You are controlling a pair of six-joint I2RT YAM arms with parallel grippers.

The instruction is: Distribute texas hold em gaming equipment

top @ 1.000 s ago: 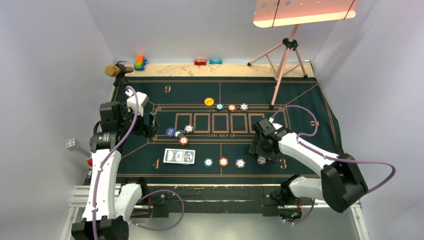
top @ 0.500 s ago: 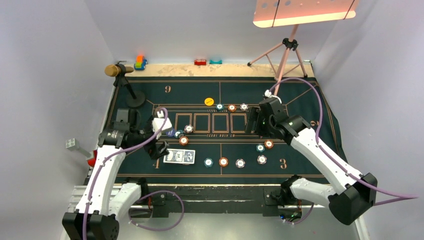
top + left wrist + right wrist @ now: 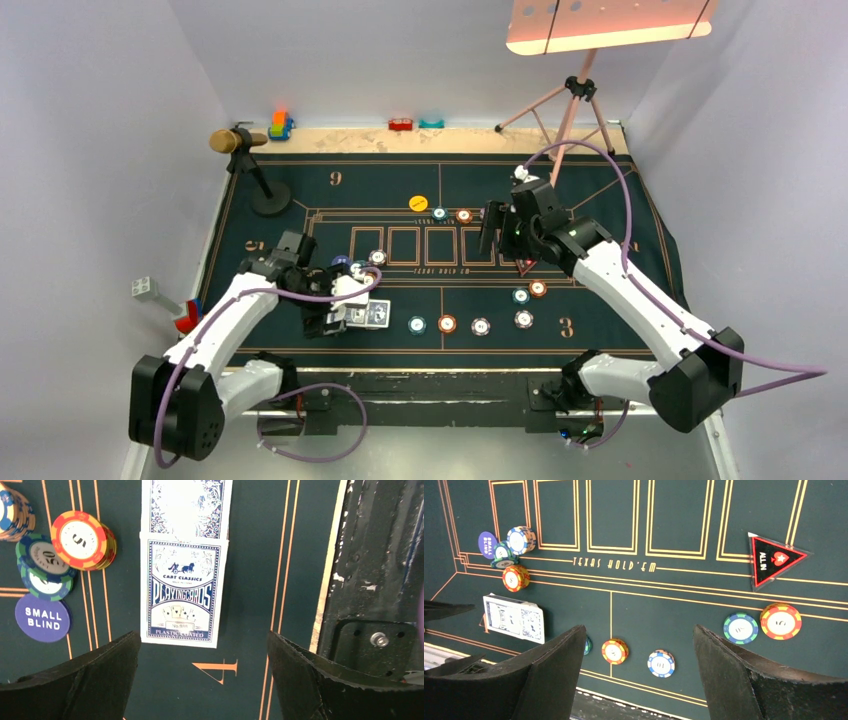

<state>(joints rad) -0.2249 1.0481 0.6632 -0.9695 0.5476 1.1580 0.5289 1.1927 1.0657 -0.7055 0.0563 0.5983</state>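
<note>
A blue-backed playing card box (image 3: 182,590) lies on the green mat with more blue-backed cards (image 3: 187,505) just beyond it. My left gripper (image 3: 202,680) hovers open over the printed 4, short of the box (image 3: 368,315); in the top view this gripper (image 3: 322,320) is near the front edge. Orange (image 3: 80,537) and teal (image 3: 42,560) chips and a navy SMALL BLIND disc (image 3: 42,617) sit left of the box. My right gripper (image 3: 639,675) is open and empty, high above the mat (image 3: 497,232). A red triangle (image 3: 774,560), teal chip (image 3: 740,628) and orange chip (image 3: 780,621) lie to its right.
A yellow disc (image 3: 418,203) and two chips (image 3: 439,213) lie at the far side. Four chips (image 3: 447,323) line the near side. A microphone stand (image 3: 268,195) stands back left, a pink tripod (image 3: 568,110) back right, small toys (image 3: 281,125) behind the mat. The black rail (image 3: 380,580) borders the mat.
My left arm swung from farther back down to the card box near the front edge. My right arm lifted away from the chips near the 3 and moved back toward the triangle.
</note>
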